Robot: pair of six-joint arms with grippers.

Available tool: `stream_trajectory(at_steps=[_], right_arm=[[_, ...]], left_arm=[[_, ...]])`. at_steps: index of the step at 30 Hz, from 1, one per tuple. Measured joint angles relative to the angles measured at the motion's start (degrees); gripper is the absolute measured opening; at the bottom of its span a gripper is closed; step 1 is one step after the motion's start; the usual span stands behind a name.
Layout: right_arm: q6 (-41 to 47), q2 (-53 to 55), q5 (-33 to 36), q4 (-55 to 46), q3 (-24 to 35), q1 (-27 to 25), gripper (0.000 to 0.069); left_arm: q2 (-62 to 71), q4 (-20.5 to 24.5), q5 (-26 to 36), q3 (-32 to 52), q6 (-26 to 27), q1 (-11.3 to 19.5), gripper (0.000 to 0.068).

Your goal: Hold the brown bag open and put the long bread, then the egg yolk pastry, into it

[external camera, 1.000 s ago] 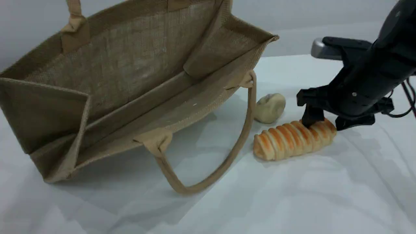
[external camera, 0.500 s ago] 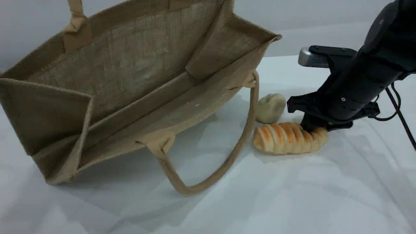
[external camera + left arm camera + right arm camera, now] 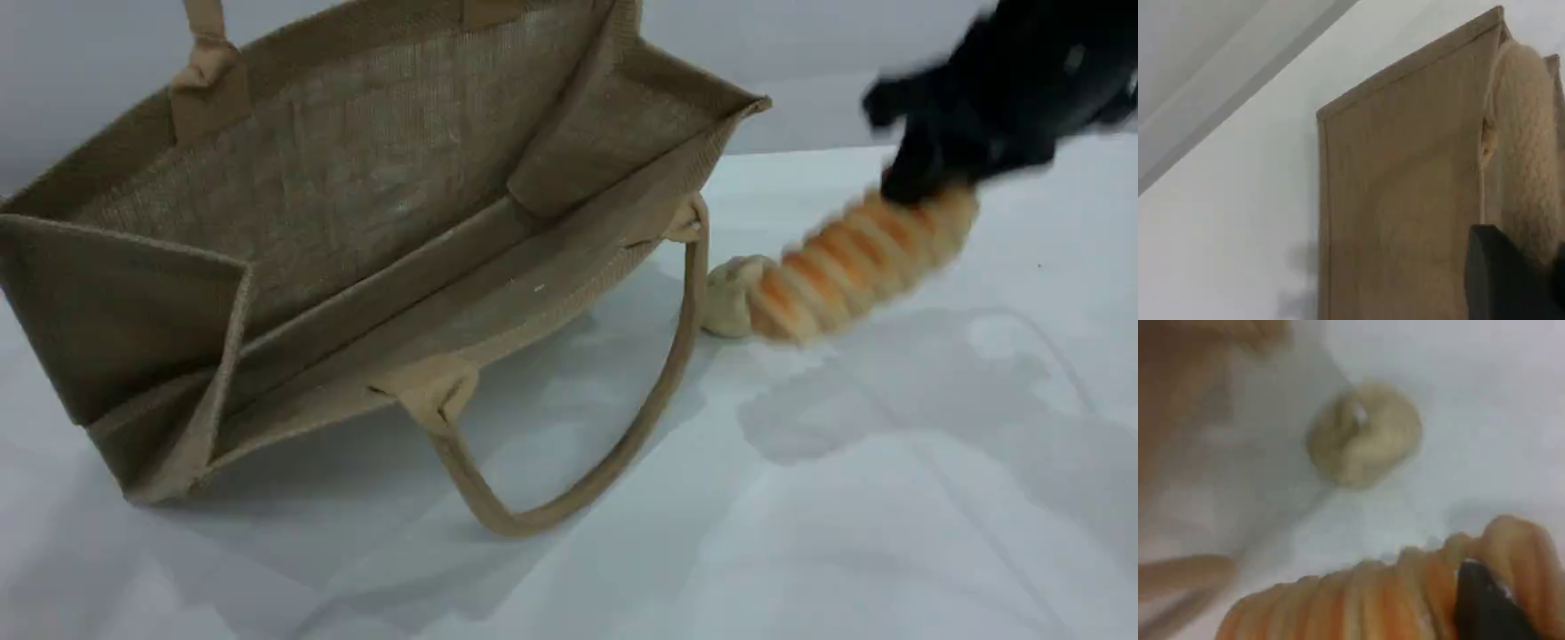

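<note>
Gripping the long bread (image 3: 853, 258) near its upper end, the right gripper (image 3: 916, 178) is clamped on the loaf. The bread hangs clear of the table (image 3: 889, 498), tilted, with its lower end pointing toward the brown bag (image 3: 356, 178). Both gripper and loaf are motion-blurred in the scene view. The right wrist view shows a dark fingertip (image 3: 1478, 600) against the striped crust.

The egg yolk pastry (image 3: 729, 293) rests on the table just beside the bag's near handle (image 3: 662, 391). In the scene view the loaf's lower end partly covers it.

The bag stands with its mouth open toward the camera, and the near handle droops onto the table. The far handle (image 3: 209, 53) rises straight out of the top edge. In the left wrist view the left gripper (image 3: 1515, 273) is closed on the brown bag by this padded handle — the handle runs down into the fingertip, beside the bag's outer wall.
</note>
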Motion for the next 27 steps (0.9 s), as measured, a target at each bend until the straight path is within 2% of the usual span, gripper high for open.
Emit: stream_trajectory(at_steps=[8, 13, 20, 24, 27], right_arm=[[-1.2, -10.9, 3.9, 6.2, -0.1, 0.4, 0.0081], [-8.6, -11.0, 4.3, 16.0, -0.1, 5.4, 0.0081], [-22.6, -8.3, -7.3, 33.4, -0.1, 16.9, 0.0078], [-29.6, -4.2, -13.5, 41.9, -0.2, 21.4, 0.0078], [-34.6, -0.6, -15.5, 47.5, -2.3, 23.6, 0.0078]], left_arm=[[0.0, -0.1, 0.0, 0.0, -0.2, 0.0, 0.0083], [0.0, -0.2, 0.1, 0.0, -0.2, 0.0, 0.0083], [0.0, -2.0, 0.1, 0.0, -0.3, 0.0, 0.0083], [0.0, -2.1, 0.1, 0.0, -0.3, 0.0, 0.0083], [0.0, -2.1, 0.1, 0.0, -0.3, 0.0, 0.0083]])
